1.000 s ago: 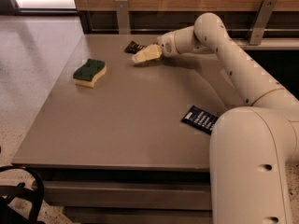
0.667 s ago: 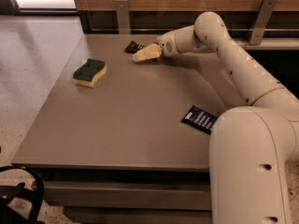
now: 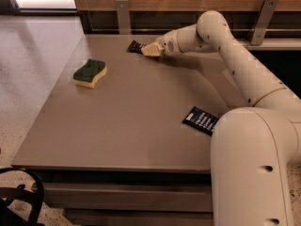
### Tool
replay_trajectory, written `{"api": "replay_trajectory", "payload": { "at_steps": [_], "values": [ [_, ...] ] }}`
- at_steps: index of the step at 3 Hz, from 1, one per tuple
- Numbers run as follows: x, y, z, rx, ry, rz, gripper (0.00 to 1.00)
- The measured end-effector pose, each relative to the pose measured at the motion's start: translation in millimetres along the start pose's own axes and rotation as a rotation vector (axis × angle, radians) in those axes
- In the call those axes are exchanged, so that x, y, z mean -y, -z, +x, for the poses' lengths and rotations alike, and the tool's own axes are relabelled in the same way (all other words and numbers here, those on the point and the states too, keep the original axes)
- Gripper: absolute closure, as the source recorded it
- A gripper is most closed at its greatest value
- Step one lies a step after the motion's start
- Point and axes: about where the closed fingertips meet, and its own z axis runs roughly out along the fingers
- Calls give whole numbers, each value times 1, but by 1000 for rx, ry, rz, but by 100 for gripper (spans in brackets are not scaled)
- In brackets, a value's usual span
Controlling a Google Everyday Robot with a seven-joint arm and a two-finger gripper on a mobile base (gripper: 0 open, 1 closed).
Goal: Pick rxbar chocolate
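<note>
The rxbar chocolate (image 3: 135,46) is a small dark bar lying at the far edge of the grey table (image 3: 131,121), close to the back rail. My gripper (image 3: 151,50) is low over the table right beside the bar, at its right end and touching or overlapping it. The arm reaches in from the right across the back of the table. Part of the bar is hidden behind the gripper.
A green and yellow sponge (image 3: 90,72) lies on the table's left side. A dark blue wrapped bar (image 3: 201,120) lies near the right edge, next to my arm's base. A wooden wall with metal brackets (image 3: 123,14) stands behind the table.
My gripper has shifted slightly toward the dark bar at the back edge and now covers its right end. The sponge and the blue bar have not moved.
</note>
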Motion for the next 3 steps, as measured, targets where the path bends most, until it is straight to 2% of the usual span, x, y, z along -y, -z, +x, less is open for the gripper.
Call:
{"api": "replay_trajectory", "payload": {
  "at_steps": [1, 2, 3],
  "values": [
    [0, 1, -1, 0, 0, 0, 88],
    [0, 0, -1, 0, 0, 0, 100],
    [0, 0, -1, 0, 0, -1, 100]
  ]
}}
